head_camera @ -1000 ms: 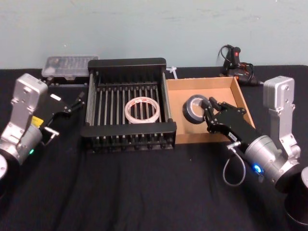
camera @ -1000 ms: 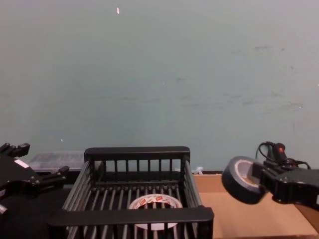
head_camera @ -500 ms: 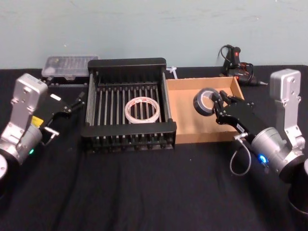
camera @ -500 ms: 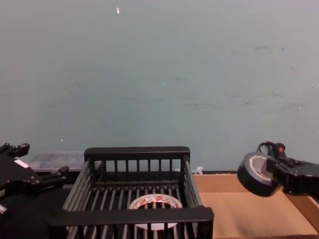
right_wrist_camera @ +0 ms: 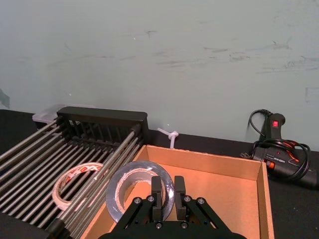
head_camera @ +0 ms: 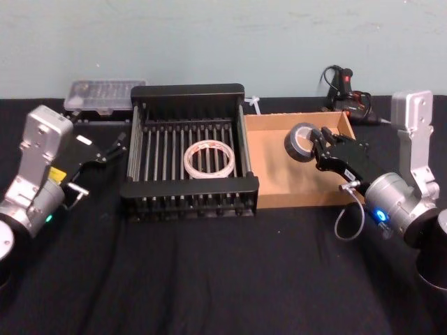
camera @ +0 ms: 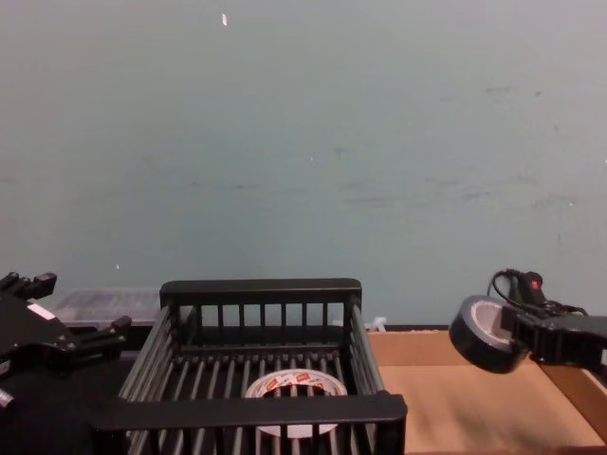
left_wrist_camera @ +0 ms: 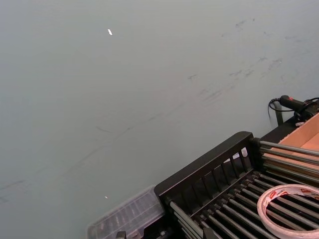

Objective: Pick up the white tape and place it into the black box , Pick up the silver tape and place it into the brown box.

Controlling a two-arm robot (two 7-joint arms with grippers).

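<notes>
My right gripper (head_camera: 316,145) clamps the one silver tape (head_camera: 300,142), lifted above the single brown box (head_camera: 293,194). To its left, one white tape (head_camera: 209,158) lies in the one black box (head_camera: 188,188). Beyond that, my left gripper (head_camera: 115,145) hangs open-fingered.

- I see a table (head_camera: 209,279) draped in black cloth;
- the black box (head_camera: 188,91) sits on it, left of centre;
- the brown box (head_camera: 279,199) rests flush against that crate's right side;
- a clear plastic case (head_camera: 103,93) lies at the back left;
- a black corded tool (head_camera: 343,87) lies at the back right;
- a small white clip (head_camera: 253,105) lies behind the boxes.
</notes>
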